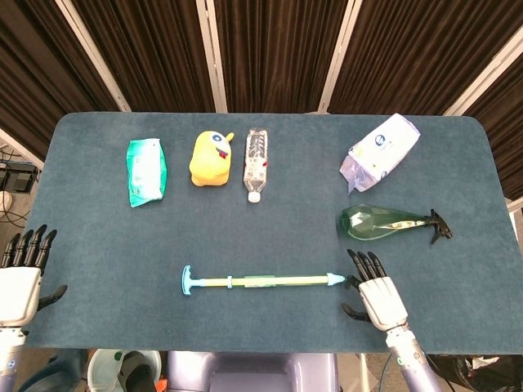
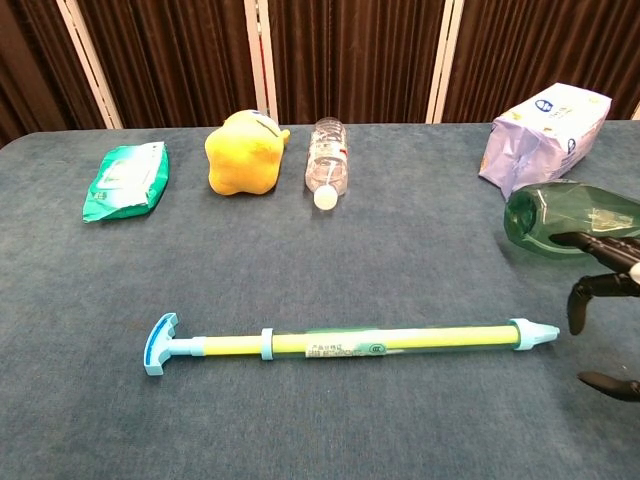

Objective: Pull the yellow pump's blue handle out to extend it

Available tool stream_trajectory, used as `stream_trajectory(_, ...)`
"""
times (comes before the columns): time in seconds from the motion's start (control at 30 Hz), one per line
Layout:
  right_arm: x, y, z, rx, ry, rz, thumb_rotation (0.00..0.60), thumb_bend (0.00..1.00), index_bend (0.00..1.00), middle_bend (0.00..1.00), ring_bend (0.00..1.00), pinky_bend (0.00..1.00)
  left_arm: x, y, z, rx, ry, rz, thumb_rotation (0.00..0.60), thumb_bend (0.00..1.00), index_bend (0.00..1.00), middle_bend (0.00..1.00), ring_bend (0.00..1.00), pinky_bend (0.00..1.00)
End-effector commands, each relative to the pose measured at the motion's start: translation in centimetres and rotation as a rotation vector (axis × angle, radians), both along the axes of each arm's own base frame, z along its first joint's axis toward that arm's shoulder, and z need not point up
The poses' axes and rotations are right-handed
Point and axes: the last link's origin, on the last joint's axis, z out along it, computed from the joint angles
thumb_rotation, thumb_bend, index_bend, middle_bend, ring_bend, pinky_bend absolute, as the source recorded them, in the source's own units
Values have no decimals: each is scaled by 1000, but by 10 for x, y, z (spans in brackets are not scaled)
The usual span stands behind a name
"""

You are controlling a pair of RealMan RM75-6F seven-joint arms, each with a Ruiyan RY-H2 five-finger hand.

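The yellow pump (image 1: pixel 270 282) (image 2: pixel 385 343) lies lengthwise near the table's front edge. Its blue T-handle (image 1: pixel 187 281) (image 2: pixel 158 344) is at the left end and its pale blue nozzle (image 1: pixel 335 279) (image 2: pixel 535 335) at the right end. My right hand (image 1: pixel 376 295) (image 2: pixel 605 300) hovers open just right of the nozzle, dark fingers spread, not touching it. My left hand (image 1: pixel 22 273) is open at the table's front left corner, far from the handle, and shows only in the head view.
Along the back lie a green wipes pack (image 1: pixel 146 171), a yellow plush toy (image 1: pixel 210 158) and a clear bottle (image 1: pixel 256 162). A white-purple bag (image 1: pixel 379 150) and a green spray bottle (image 1: pixel 384 223) lie at the right, close behind my right hand.
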Motion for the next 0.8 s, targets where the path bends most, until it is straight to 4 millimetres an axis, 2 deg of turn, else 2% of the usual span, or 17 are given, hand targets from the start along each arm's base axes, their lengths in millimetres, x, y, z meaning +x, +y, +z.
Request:
stream_trajectory(0.03,3,-5,-4,4,-1,2,600,307,469,0,0,0,0,0,0,0,0,-1,600,67,0,0,0,18)
stream_trajectory(0.43,17,-25,-28,57,-16,25,600,316,378,0,0,0,-3,5,0,-3,-2,23,600,67,0,0,0,18)
stream_trajectory(0.8,25,-34,-35,66,-26,36,600,315,380,0,0,0,-6,9,-1,-6,-2,38,600,67,0,0,0,17)
